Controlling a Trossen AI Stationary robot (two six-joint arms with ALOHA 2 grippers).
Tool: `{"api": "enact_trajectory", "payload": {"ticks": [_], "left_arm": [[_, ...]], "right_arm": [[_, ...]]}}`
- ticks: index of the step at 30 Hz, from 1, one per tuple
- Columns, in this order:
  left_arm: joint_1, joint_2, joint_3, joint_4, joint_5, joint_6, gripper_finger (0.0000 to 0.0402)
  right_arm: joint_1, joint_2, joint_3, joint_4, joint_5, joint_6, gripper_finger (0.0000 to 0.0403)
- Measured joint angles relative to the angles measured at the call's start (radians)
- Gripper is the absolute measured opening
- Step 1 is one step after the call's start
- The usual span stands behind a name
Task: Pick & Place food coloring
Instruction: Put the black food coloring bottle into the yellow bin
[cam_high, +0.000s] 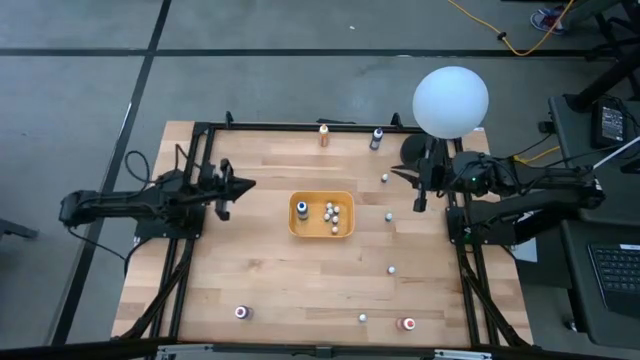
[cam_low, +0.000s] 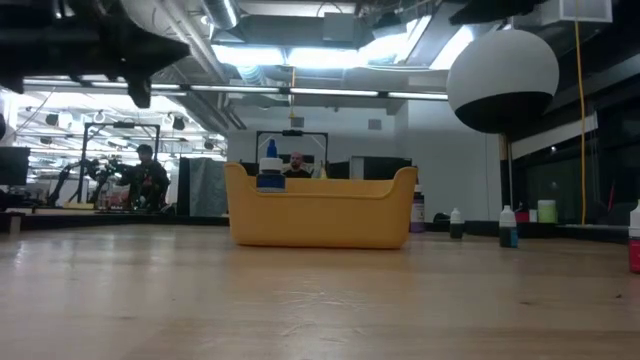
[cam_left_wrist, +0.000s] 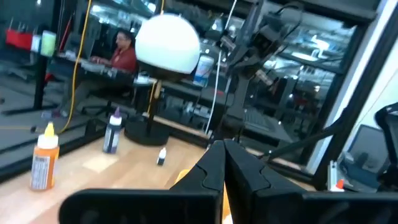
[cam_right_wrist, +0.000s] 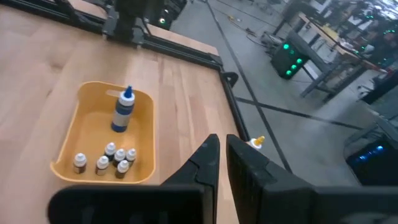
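The food coloring is many tiny bottles. A blue-capped one (cam_right_wrist: 123, 112) and several whitish ones (cam_right_wrist: 109, 158) stand in the orange-yellow tray (cam_high: 320, 232) at the table's middle. Others stand loose on the wood: an orange one (cam_high: 324, 135) and a dark one (cam_high: 377, 138) at the far edge, whitish ones (cam_high: 389, 215) right of the tray, and a red one (cam_high: 407, 324) and a dark one (cam_high: 241, 312) near the front. My left gripper (cam_high: 248, 185) is shut and empty, up in the air left of the tray. My right gripper (cam_high: 395, 172) is shut and empty, up in the air right of the tray.
A big white globe lamp (cam_high: 451, 100) stands on a dark base at the table's far right corner, close behind my right arm. Black frame rails (cam_high: 200, 150) run along the left, right and far edges. People sit at desks in the room beyond the table.
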Motion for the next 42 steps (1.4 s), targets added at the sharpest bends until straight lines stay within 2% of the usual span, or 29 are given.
{"api": "enact_trajectory", "payload": {"ticks": [8,12,22,30,34,36,42], "left_arm": [[0.000,-0.284,-0.071,-0.291,0.049,0.019,0.0002],[-0.012,-0.267,-0.073,-0.346,0.091,0.049,0.0003],[-0.065,-0.166,-0.073,-0.359,0.041,0.390,0.0002],[-0.092,-0.126,-0.069,-0.348,0.020,0.391,0.0002],[-0.114,-0.191,-0.040,-0.343,-0.071,0.381,0.0002],[-0.128,-0.249,-0.042,-0.410,-0.102,0.372,0.0002],[-0.163,-0.279,-0.040,-0.428,-0.110,0.360,0.0003]], "right_arm": [[0.000,-0.004,0.000,0.004,0.002,-0.047,0.0034],[-0.003,-0.003,0.000,0.005,0.003,-0.053,0.0034],[-0.015,-0.004,0.000,0.007,-0.009,0.072,0.0034],[-0.014,-0.004,0.000,0.001,-0.009,0.070,0.0034],[-0.014,-0.004,0.000,-0.003,-0.025,0.069,0.0034],[-0.014,-0.004,0.000,-0.008,-0.034,0.067,0.0034],[-0.014,-0.004,0.000,-0.018,-0.035,0.067,0.0034]]}}
